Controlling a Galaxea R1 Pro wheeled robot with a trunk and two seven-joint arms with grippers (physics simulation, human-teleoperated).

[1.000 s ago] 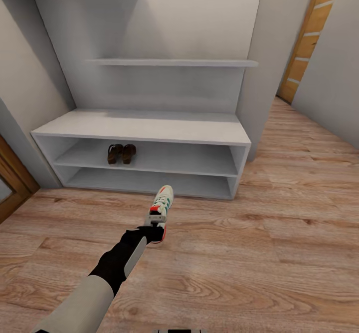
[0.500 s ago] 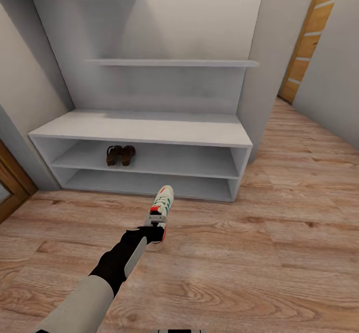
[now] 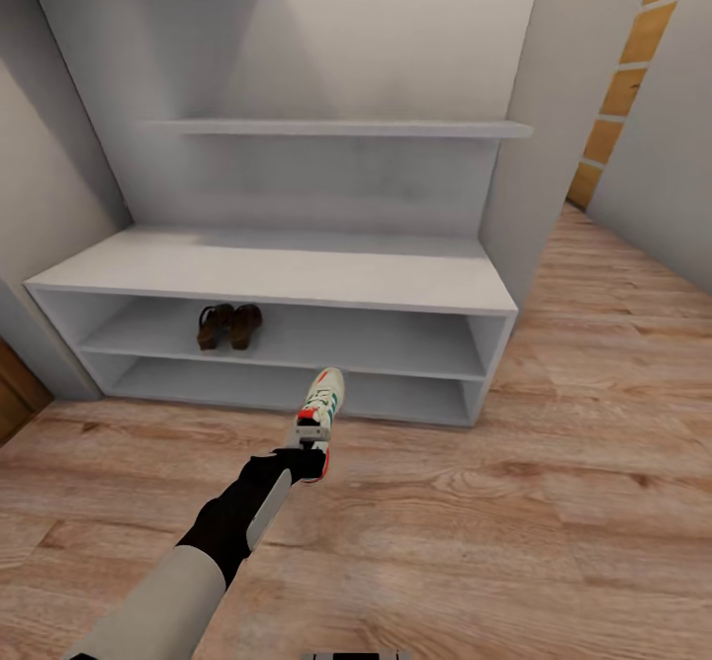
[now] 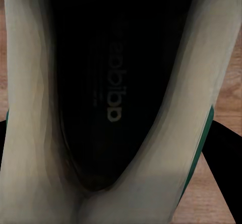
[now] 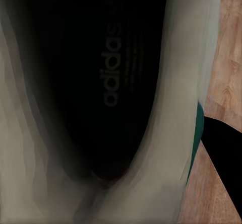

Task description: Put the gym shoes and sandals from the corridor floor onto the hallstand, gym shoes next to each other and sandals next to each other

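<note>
left gripper (image 3: 314,439) fingers clamped on one gym shoe (image 3: 322,405), held before the hallstand (image 3: 297,274); the right gripper's fingers appear clamped on the second gym shoe (image 5: 151,133). risk: shoe toe striking the hallstand's shelf edge, or landing apart from its mate beside the sandals (image 3: 227,326).

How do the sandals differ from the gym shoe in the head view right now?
The sandals are dark brown and sit side by side on the hallstand's upper cubby shelf. The gym shoe is white with green and red-orange accents, held out by the left gripper above the floor, not yet on the rack. The sandals are a pair; one gym shoe shows.
</note>
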